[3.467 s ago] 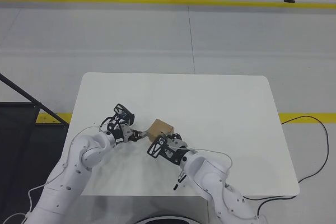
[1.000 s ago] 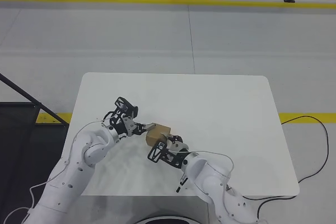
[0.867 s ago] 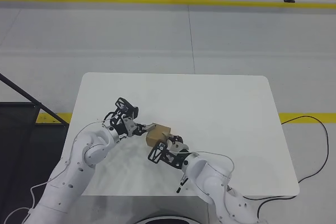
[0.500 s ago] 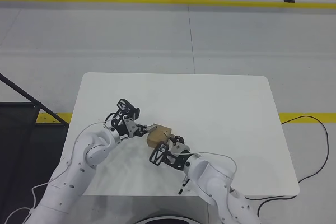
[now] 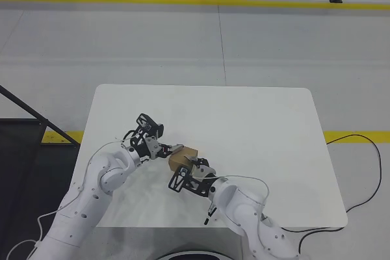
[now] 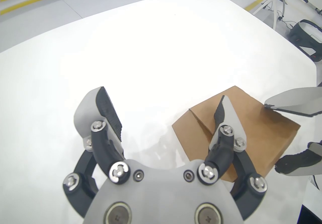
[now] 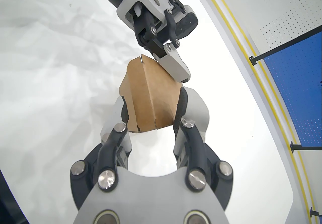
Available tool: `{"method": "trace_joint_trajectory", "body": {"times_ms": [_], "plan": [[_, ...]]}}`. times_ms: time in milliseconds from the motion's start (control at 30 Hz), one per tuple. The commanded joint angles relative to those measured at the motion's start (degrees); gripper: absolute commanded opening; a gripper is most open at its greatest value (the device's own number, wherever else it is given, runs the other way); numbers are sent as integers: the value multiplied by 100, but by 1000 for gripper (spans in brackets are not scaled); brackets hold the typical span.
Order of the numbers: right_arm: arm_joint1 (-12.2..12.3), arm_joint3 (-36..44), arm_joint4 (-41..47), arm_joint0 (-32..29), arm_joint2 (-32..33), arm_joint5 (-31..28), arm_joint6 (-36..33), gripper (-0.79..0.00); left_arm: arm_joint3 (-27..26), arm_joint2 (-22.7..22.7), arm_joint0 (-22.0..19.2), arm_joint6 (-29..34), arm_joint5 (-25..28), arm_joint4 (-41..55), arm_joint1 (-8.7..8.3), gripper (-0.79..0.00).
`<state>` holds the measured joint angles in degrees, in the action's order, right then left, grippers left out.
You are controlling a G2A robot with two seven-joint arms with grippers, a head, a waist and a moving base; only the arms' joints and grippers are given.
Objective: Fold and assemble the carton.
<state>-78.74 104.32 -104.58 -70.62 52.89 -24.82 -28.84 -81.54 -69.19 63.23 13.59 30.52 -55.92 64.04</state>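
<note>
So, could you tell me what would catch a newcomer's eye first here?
The small brown carton stands out on the white table, on the side nearer the robot, where both arms meet. The right claw is clamped across one end of it. The left claw is wide open, with one finger laid against the carton's top.

1. I see the carton [image 5: 183, 158] — small, plain brown cardboard, folded up into a box shape, a flap seam showing on its top face.
2. It lies left of the table's [image 5: 266, 117] centre — askew to the edges.
</note>
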Motion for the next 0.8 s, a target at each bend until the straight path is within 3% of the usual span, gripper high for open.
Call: {"method": "trace_joint_trajectory", "body": {"times_ms": [0,267,767], "plan": [[-11,-25,15,40,-33,13,-17,-400,-5,-8,0,9,10,-5,-2,0],[-42,-76,38,138,-118,30,-116,-409,35,-10,-22,-4,56,-4,1,0],[-71,-90,-14,155,-169,171,-149,-508,63,-13,-23,-53,92,-6,7,0]]}}
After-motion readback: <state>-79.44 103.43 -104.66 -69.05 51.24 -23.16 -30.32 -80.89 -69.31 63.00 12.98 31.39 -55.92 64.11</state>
